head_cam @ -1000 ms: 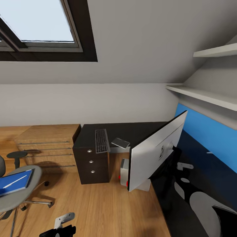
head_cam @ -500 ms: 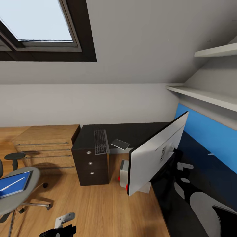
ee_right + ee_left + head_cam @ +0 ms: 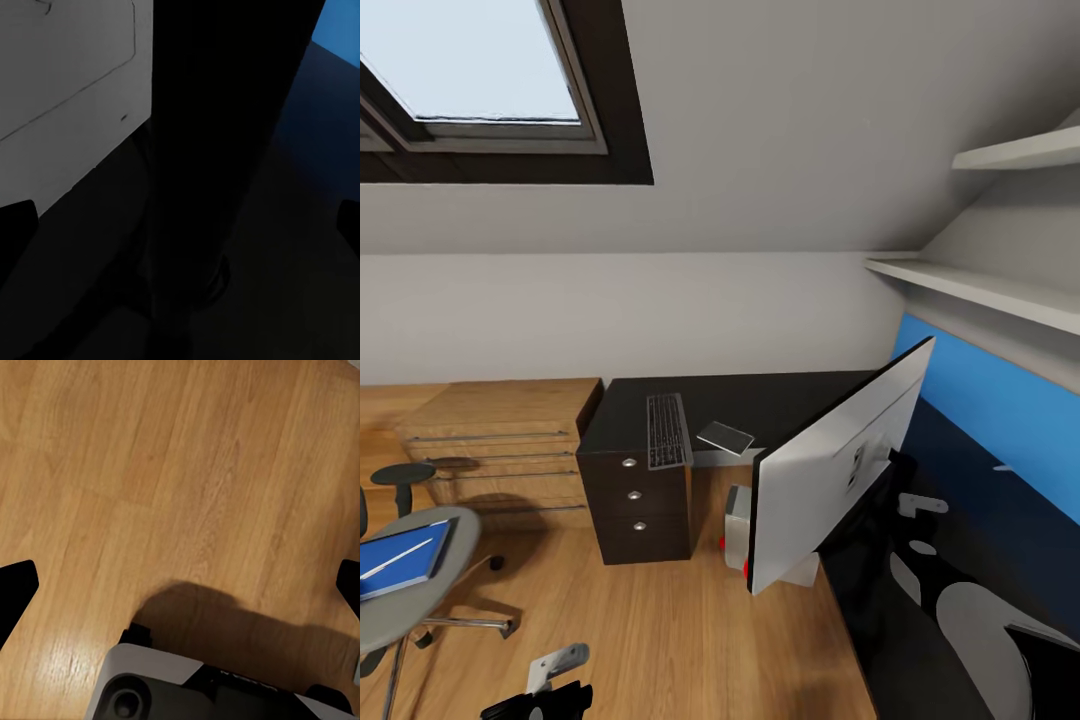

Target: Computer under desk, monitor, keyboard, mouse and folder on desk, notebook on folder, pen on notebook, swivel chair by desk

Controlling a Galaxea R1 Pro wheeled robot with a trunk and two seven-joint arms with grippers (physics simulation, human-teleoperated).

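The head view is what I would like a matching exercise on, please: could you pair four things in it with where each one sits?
Things:
1. keyboard
2. blue folder
3. computer
4. monitor

Places:
A. on the seat of the swivel chair
B. on the floor, under the desk
C. on the desk, tilted, its pale back facing the camera
D. on the black top above the dark drawer unit

Pairs: 1-D, 2-A, 3-B, 4-C
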